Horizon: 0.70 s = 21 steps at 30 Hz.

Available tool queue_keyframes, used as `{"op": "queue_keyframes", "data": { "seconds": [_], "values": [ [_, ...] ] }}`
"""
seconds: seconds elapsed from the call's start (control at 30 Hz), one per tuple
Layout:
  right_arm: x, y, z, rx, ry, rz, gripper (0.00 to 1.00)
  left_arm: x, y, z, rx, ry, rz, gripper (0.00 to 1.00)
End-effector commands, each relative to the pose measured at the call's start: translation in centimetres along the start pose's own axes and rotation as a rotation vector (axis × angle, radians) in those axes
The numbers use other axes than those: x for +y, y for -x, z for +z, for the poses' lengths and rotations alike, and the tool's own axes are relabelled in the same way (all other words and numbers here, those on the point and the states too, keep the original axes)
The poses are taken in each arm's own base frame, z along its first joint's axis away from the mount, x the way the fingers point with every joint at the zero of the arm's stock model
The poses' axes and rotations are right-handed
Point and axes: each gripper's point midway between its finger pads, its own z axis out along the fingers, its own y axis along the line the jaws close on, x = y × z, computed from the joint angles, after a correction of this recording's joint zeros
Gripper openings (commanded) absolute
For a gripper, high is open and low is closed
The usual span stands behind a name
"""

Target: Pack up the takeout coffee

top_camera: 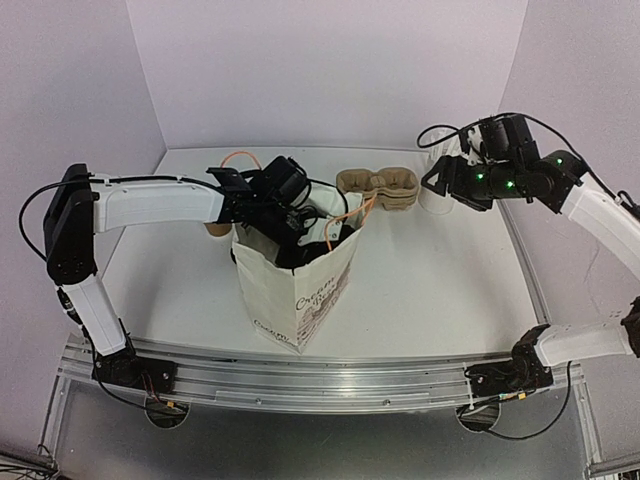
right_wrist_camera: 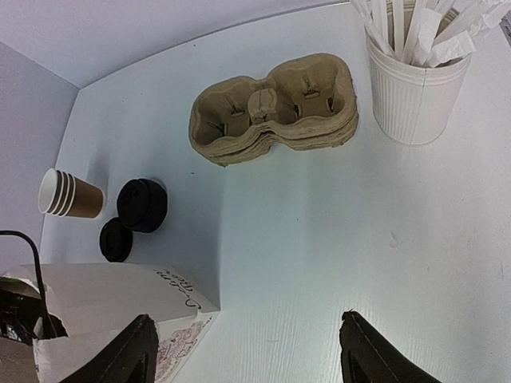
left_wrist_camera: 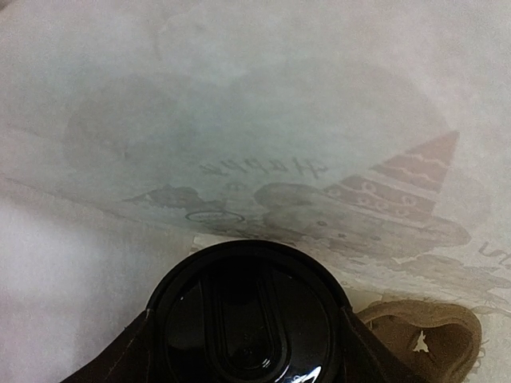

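I have the takeout coffee cup [left_wrist_camera: 247, 315], a small paper cup under a round black plastic lid, directly below the left gripper [top_camera: 295, 225], inside the printed white paper bag [top_camera: 300, 290] at mid-table. In the left wrist view only the lid shows, square-on and filling the gap between the two dark fingers [left_wrist_camera: 128, 355], which press against it on either side. I read that as the left gripper clamped around the cup, not standing free.

The cup's long axis runs straight down the line of the wrist, with the lid up towards the camera and the base down into the bag. So the coming move is a vertical one, along that axis. The view inside the bag is dim and I cannot tell whether the base is on the bag's floor yet. A brown moulded-pulp shape [left_wrist_camera: 435, 335] lies just beside the cup, low and to one side, probably a carrier.

The left arm is plainly the nearer. The right gripper [right_wrist_camera: 247, 335] hangs well apart over the far right of the table, its jaws wide with nothing between them.
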Motion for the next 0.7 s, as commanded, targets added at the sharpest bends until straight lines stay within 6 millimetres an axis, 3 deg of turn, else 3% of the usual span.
{"op": "queue_keyframes", "data": {
  "seconds": [0.0,0.23,0.47,0.67],
  "values": [
    [-0.2,0.2,-0.9,-0.017,-0.004,-0.019,0.74,-5.0,-6.0,2.9,0.144,-0.174,-0.15,0.25],
    [0.1,0.6,-1.4,-0.025,0.0,-0.035,0.74,-6.3,-7.3,3.5,0.121,-0.148,-0.272,0.24],
    [0.5,1.0,-1.5,-0.027,0.006,-0.049,0.74,-6.2,-8.0,4.0,0.152,-0.096,-0.234,0.24],
    [0.6,1.1,-1.5,-0.028,0.008,-0.051,0.74,-7.6,-9.4,5.4,0.255,-0.118,-0.185,0.22]
  ]
}}
